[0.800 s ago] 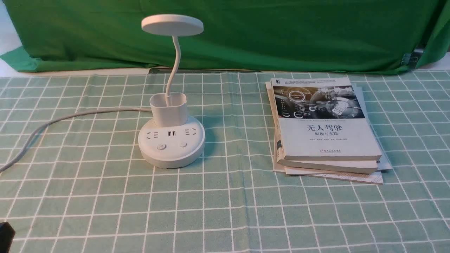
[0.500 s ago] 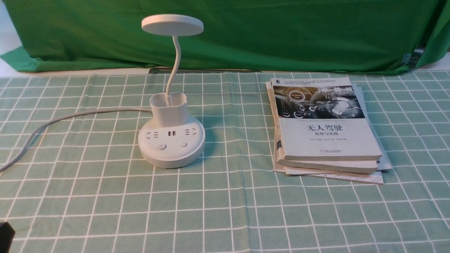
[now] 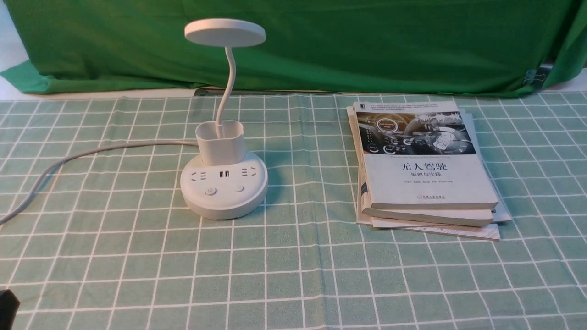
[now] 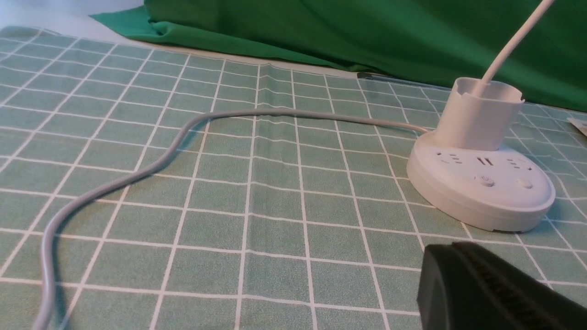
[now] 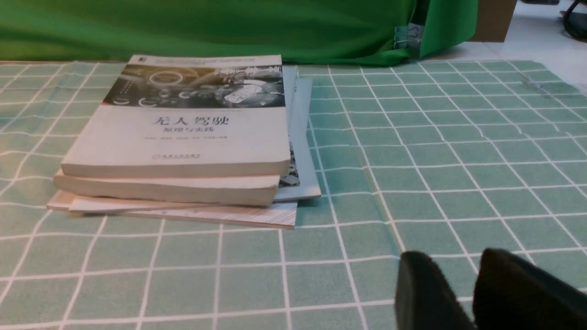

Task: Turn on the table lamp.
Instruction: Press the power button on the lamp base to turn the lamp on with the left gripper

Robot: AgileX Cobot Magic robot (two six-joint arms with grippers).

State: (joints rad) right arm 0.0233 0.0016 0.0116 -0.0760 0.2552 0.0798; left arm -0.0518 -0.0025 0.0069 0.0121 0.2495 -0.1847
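Front view: between the arms, looking forward and down over the checked tablecloth (image 3: 293, 275)
Left wrist view: low, nearer the cloth; shares the lamp base (image 4: 479, 188) with front
Right wrist view: low, facing forward; shares the book stack (image 5: 183, 137) with front

Here's the table lamp (image 3: 224, 185), standing left of centre on the table (image 3: 293, 275), its cable (image 3: 114, 145) running off to the left. The gooseneck (image 3: 231, 75) rises out of the holder (image 3: 221, 149), at the back of the base, with two buttons (image 3: 224, 189) in front. Over on the right, well apart from the lamp, sits a stack of books (image 3: 426, 178). And behind everything, the cloth backdrop (image 3: 321, 46) hangs across.
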